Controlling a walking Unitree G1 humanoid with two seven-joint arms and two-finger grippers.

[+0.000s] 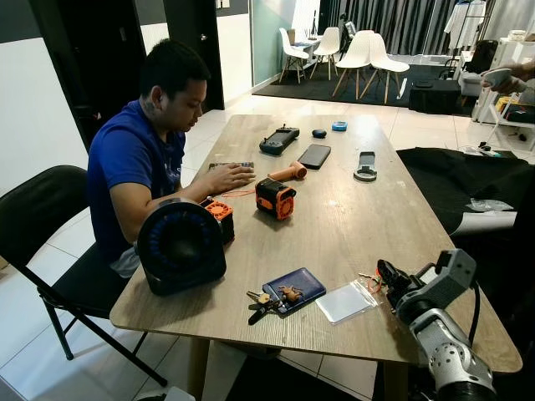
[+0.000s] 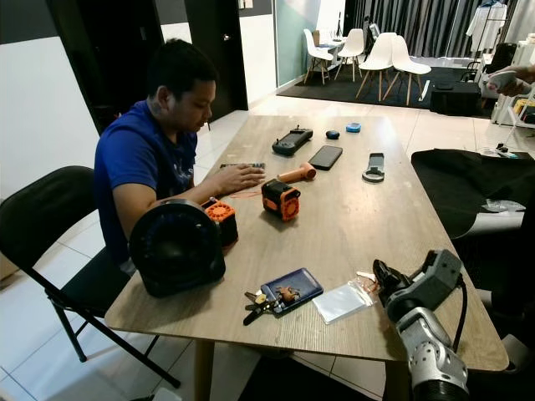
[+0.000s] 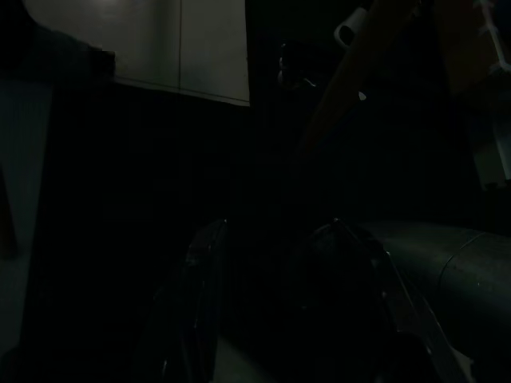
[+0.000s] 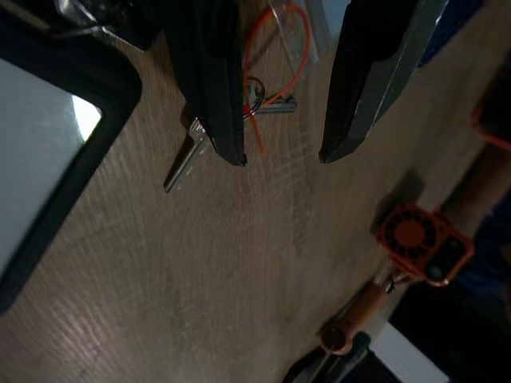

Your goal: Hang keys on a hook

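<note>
Meanwhile right end effector (image 4: pixel 283 155) open above table (image 1: pixel 351 225) near keys (image 4: pixel 188 155); no legible writing.

A person in a blue shirt (image 1: pixel 129 159) sits on a black folding chair (image 1: pixel 38 225) at the wooden counter (image 1: pixel 351 225); one hand (image 1: pixel 230 177) rests flat on it; a big round black fan (image 1: pixel 180 245) stands near the front edge; a small orange and black box (image 1: pixel 275 199) sits in the middle; a black phone (image 1: pixel 314 155) and a black controller (image 1: pixel 279 139) lie farther back; white chairs (image 1: pixel 359 52) stand far off; a dark cloth (image 1: pixel 460 180) lies to the right.
</note>
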